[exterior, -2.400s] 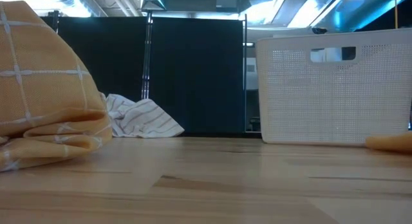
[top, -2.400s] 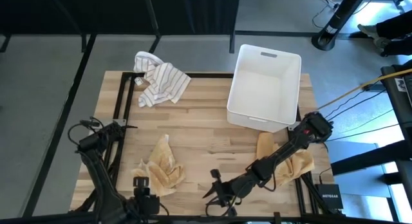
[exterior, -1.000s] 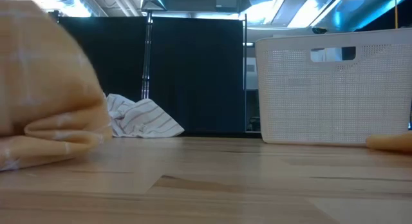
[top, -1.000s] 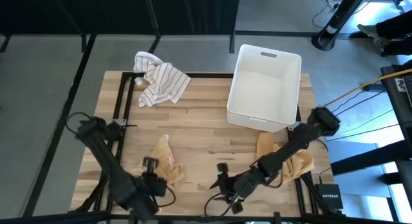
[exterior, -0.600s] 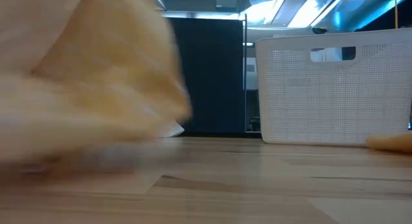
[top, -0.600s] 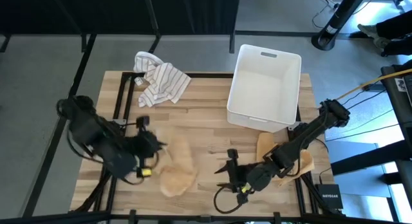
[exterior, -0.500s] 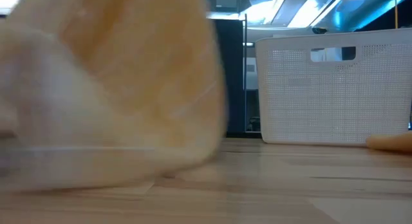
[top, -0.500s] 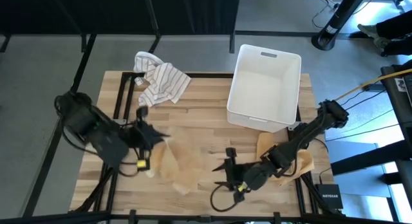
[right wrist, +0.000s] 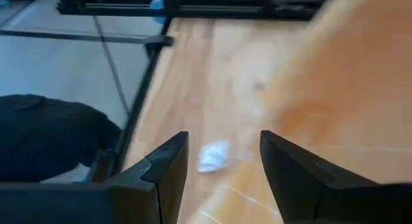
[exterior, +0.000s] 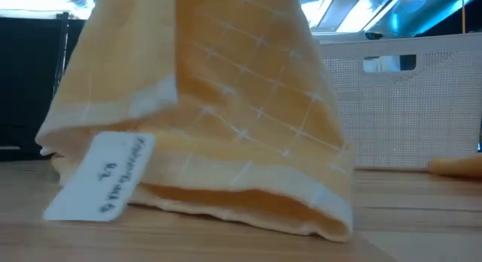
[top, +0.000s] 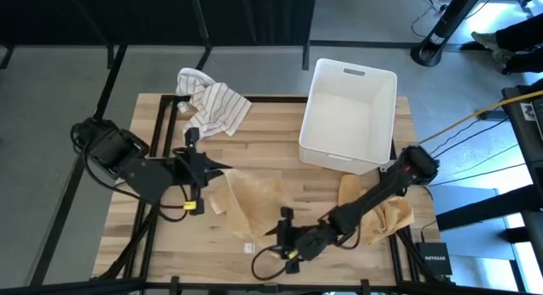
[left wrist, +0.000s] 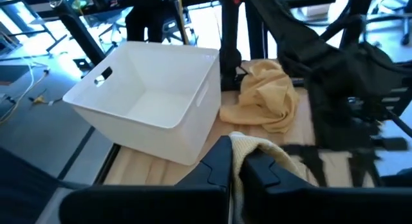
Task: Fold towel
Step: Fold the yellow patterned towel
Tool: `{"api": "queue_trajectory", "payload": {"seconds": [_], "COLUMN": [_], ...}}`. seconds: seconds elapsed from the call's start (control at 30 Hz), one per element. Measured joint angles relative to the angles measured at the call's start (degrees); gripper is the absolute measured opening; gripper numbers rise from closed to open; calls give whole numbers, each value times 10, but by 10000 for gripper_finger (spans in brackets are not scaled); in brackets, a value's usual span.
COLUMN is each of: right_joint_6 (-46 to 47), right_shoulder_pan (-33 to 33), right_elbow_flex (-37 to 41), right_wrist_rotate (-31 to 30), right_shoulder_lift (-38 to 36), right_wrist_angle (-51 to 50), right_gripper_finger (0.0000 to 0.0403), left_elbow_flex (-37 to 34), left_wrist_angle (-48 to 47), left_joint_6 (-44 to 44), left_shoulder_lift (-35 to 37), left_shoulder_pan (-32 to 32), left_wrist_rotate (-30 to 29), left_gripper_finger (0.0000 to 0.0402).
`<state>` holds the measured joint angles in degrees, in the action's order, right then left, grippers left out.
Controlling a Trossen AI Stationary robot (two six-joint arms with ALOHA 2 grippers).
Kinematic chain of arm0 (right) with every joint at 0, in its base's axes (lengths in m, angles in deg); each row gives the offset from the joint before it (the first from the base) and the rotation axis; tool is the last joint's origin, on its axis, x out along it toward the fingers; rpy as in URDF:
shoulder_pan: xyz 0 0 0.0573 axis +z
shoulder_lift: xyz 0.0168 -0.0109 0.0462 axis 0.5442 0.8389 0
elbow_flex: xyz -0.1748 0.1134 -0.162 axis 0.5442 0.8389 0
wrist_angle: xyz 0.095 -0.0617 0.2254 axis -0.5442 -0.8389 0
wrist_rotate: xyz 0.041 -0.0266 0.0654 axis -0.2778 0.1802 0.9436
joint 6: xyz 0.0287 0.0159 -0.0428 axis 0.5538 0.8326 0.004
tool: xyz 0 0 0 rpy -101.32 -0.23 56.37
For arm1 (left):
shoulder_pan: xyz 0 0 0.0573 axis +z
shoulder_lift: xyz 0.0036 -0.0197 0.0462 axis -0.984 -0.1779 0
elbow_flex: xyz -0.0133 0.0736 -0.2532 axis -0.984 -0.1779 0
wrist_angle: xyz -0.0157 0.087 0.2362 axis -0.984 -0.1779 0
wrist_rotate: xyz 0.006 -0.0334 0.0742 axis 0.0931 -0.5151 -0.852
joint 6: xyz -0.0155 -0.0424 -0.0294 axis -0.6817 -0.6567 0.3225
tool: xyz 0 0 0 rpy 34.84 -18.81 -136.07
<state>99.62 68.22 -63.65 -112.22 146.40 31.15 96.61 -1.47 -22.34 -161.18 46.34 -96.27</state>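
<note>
A yellow checked towel (top: 254, 197) hangs from my left gripper (top: 214, 169), which is shut on it above the table's left middle. Its lower part, with a white label (top: 249, 247), lies on the wood. In the low view the towel (exterior: 226, 119) fills the foreground, its label (exterior: 105, 175) hanging in front. My right gripper (top: 273, 230) stands open near the front edge, just right of the label (right wrist: 212, 155), and touches nothing. My left gripper pinches an edge of the towel (left wrist: 252, 145) between its two fingers (left wrist: 215, 165). The fingers reach in from the table's left and slant a little downward. The cloth falls slack from them, and its lower end rests on the table (top: 254, 231).
A white basket (top: 348, 117) stands at the far right. A second yellow towel (top: 382, 206) lies crumpled in front of it, partly under the right arm. A striped towel (top: 208, 108) lies at the far left. Bare wood shows in the middle.
My left gripper has risen and swung from the near edge toward the table's middle left, turning as it went. It has pulled the towel up out of its heap; the cloth now spreads toward the right with its lower end on the table. My right gripper has shifted toward the label.
</note>
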Motion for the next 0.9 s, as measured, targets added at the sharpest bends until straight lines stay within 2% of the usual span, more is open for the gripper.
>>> {"api": "queue_trajectory", "payload": {"seconds": [0.1, 0.2, 0.4, 0.47, 0.57, 0.67, 0.8, 0.9], "right_joint_6": [13, 34, 49, 61, 49, 37, 35, 23], "right_shoulder_pan": [0, -4, -24, -33, -37, -34, -36, -44], "right_elbow_flex": [0, 0, -1, -1, 0, 0, 0, 0], "right_wrist_rotate": [-17, -74, -118, -110, -60, -51, -87, -125], "right_shoulder_lift": [41, 71, 106, 116, 128, 132, 133, 133], "right_wrist_angle": [31, 32, 72, 77, 110, 146, 147, 165], "right_gripper_finger": [195, 195, 195, 195, 195, 195, 192, 170], "left_elbow_flex": [-3, -3, -3, -3, -3, -3, -3, -3], "left_wrist_angle": [-2, 1, 1, 1, 0, 1, 1, 1], "left_joint_6": [1, 0, 1, 2, 2, 2, 2, 2], "left_shoulder_lift": [0, 0, 0, 0, 0, 0, 0, 0], "left_shoulder_pan": [3, 2, 2, 1, 1, 1, 1, 1], "left_wrist_rotate": [0, 1, 2, 3, 4, 4, 4, 4], "left_gripper_finger": [1, 1, 1, 1, 3, 3, 3, 3]}}
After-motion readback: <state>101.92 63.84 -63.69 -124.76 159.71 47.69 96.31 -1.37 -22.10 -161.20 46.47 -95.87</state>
